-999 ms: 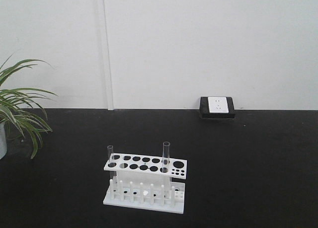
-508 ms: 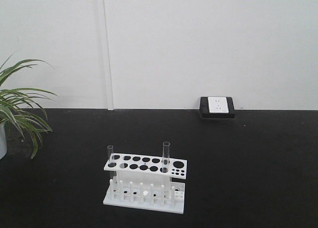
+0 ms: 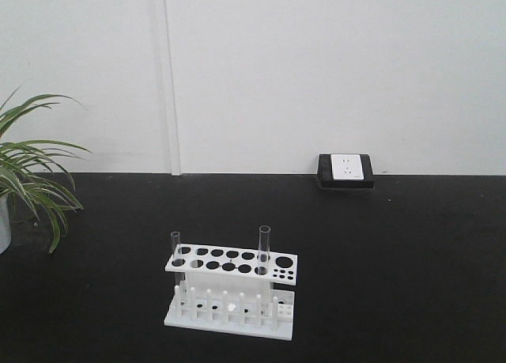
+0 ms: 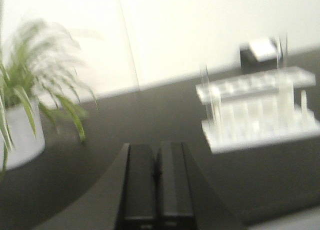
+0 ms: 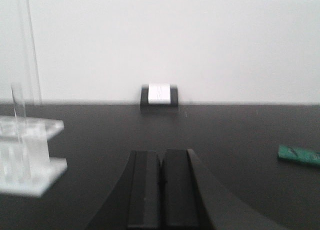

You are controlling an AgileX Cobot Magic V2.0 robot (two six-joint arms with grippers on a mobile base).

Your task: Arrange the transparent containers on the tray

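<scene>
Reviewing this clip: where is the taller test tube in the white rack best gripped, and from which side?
Grip the taller test tube on the bare glass above the top plate of the rack, coming down from above with a finger on either side. It stands upright in a hole, so only that upper stretch is free, and it probably has to lift straight up.

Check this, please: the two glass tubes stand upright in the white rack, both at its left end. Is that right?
Not quite. Only the left tube is at the left end of the white rack; the right tube stands near its right end, beside the small holes. Both are upright, as the front-facing view shows.
</scene>
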